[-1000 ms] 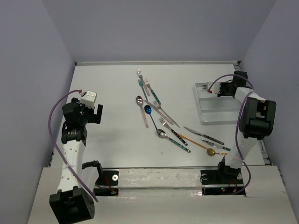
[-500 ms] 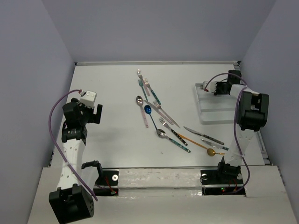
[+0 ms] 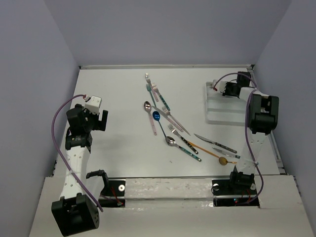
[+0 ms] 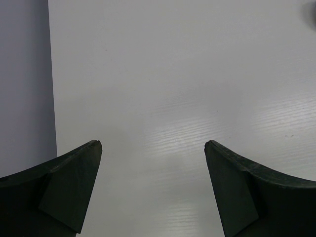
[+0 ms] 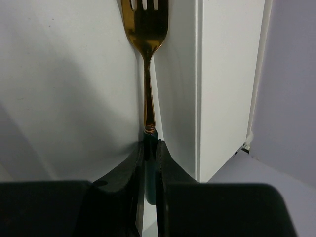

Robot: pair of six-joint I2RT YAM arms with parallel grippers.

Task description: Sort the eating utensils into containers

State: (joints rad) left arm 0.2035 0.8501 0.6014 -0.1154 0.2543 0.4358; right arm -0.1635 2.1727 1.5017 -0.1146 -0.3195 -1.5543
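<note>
The gold-headed fork (image 5: 146, 74) is pinched by its dark handle in the right gripper (image 5: 149, 154), low over the white tray (image 3: 229, 114) at the top view's upper right. Placing step, I judge: next, lower and release it. The left gripper (image 4: 153, 144) waits open (other utensils (image 3: 156, 116) lie mid-frame).

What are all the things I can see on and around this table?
Loose metal forks, spoons and knives: roughly ten, mostly silver heads with pink, teal, blue, dark or gold handles, scattered across the table's middle.
Gold-toned metal fork with dark teal handle: one, at the tray's far end, gripped by its handle.
White rectangular plastic tray: one, far right of the table.
White flat table: one, under everything.
Lilac walls: three sides of the table.
Left end effector: one, black, open, above bare table at the left.
Right end effector: one, black, shut on the fork's handle.
</note>
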